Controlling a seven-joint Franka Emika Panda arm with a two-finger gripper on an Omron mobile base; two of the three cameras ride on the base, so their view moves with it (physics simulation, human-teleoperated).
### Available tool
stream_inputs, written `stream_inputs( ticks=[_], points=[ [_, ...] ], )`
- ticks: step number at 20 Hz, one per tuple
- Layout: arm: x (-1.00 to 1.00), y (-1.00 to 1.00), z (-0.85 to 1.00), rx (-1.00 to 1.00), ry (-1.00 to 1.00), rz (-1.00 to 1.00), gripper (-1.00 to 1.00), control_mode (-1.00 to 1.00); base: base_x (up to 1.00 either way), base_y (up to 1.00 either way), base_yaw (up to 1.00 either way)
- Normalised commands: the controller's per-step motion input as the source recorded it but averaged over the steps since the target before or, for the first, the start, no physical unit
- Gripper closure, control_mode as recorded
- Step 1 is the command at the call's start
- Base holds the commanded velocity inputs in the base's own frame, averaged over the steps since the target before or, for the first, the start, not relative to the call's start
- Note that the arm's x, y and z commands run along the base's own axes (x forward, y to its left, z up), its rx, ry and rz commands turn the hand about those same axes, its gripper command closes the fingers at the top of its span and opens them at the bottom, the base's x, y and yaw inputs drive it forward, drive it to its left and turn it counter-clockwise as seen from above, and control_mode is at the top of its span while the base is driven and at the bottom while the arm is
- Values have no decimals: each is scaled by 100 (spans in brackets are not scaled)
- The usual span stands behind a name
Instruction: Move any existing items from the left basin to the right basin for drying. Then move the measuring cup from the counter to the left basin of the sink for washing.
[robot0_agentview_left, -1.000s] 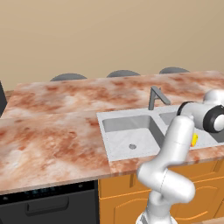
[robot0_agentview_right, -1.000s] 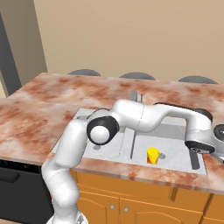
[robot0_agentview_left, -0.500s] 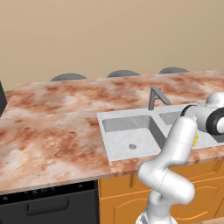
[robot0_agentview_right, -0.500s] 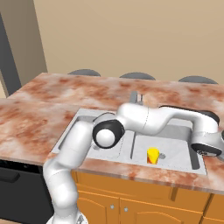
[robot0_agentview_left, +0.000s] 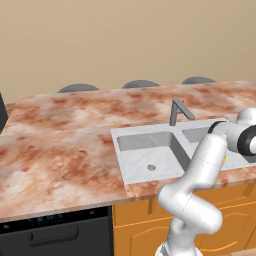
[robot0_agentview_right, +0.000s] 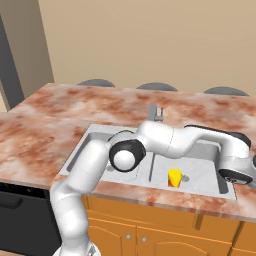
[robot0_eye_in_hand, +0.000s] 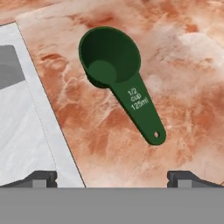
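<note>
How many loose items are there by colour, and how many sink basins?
Yellow items: 1, the carton standing in the right basin.
Dark green items: 1, the measuring cup lying on the counter.
Grey sink basins: 2, counting the left basin.
Total: 4.

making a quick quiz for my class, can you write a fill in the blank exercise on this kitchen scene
1. The green measuring cup lies on the ____, beside the sink rim.
2. The yellow carton stands in the ____ basin.
3. The gripper above the cup is ____, holding nothing.
4. The left basin holds nothing except its ____ hole.

Missing words: counter; right; open; drain
</note>
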Motion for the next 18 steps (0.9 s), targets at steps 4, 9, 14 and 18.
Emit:
stream_inputs(
  ticks=[4,9,14,18],
  points=[
    [15,0,-6,-9,1,14,-100,-100,0,0,0],
    [20,-1,-1,-8,2,14,-100,-100,0,0,0],
    [12,-7,0,-8,3,10,-100,-100,0,0,0],
    [13,-7,-3,-8,3,4,-100,-100,0,0,0]
  ],
)
